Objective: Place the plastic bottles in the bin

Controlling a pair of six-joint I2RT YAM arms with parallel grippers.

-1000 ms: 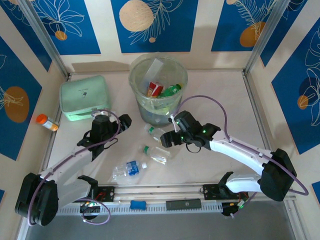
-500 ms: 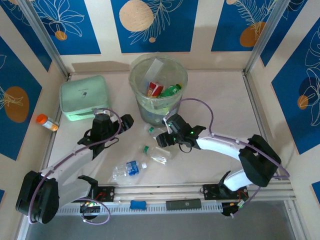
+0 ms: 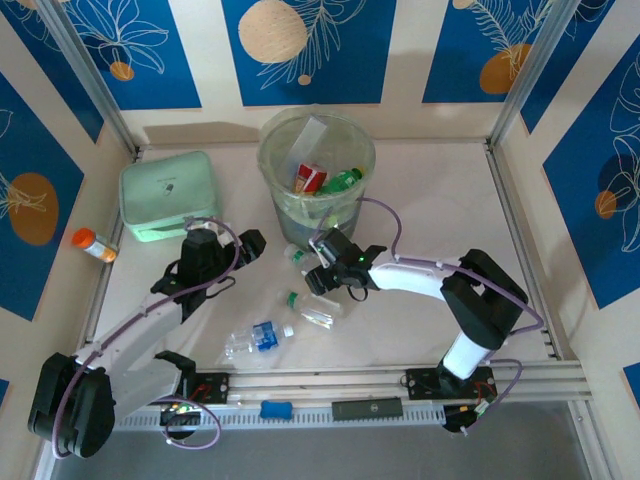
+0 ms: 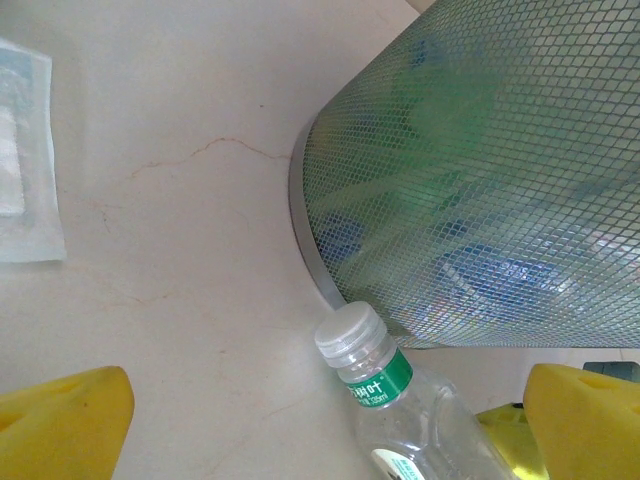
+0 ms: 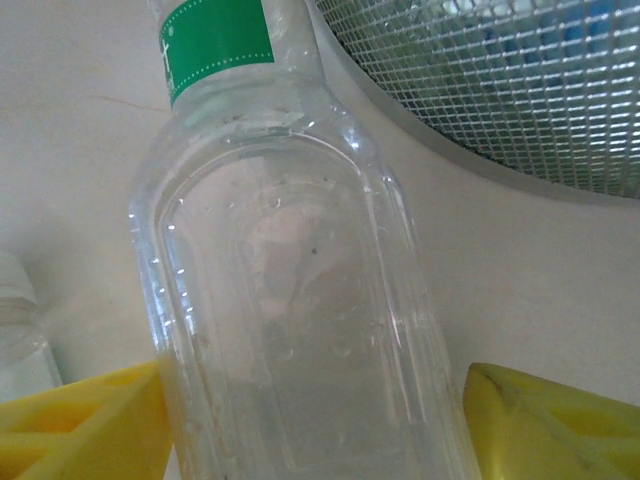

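While the overhead camera is my reference, I read the right claw (image 3: 318,272) as the nearer one. It sits over the bottle with the green band (image 3: 300,257), which lies on its side on the table (image 3: 430,200) at the foot of the bin (image 3: 318,232). The left claw (image 3: 247,243) hangs just to the left of that bottle, spread wide and holding nothing. Two more bottles lie nearer me, a green-capped bottle (image 3: 314,310) and a blue-label bottle (image 3: 258,338), the first right beside the right claw, the other farther off. Several bottles are already inside the bin.

From the left wrist camera, the bottle with the green band (image 4: 395,400) points its white cap at the mesh wall of the bin (image 4: 480,150), almost touching the base ring. Its body runs back low and to the right, closer to the right-hand finger. The left claw (image 4: 320,420) is fully released, its yellow fingers (image 4: 65,425) at the frame edges.

From the right wrist camera, the bottle (image 5: 290,300) runs straight away from the right claw (image 5: 315,425). Its long axis goes up the frame, neck farthest, and the base of the bin (image 5: 500,90) is just beyond on the right. The jaws straddle the clear body squarely across that axis. One pad (image 5: 85,425) looks to be against the plastic, while the other shows a sliver of table beside it, so I cannot tell whether the bottle is truly gripped. I judge the next lift depends on that squeeze holding, since the clear body looks slick and soft.
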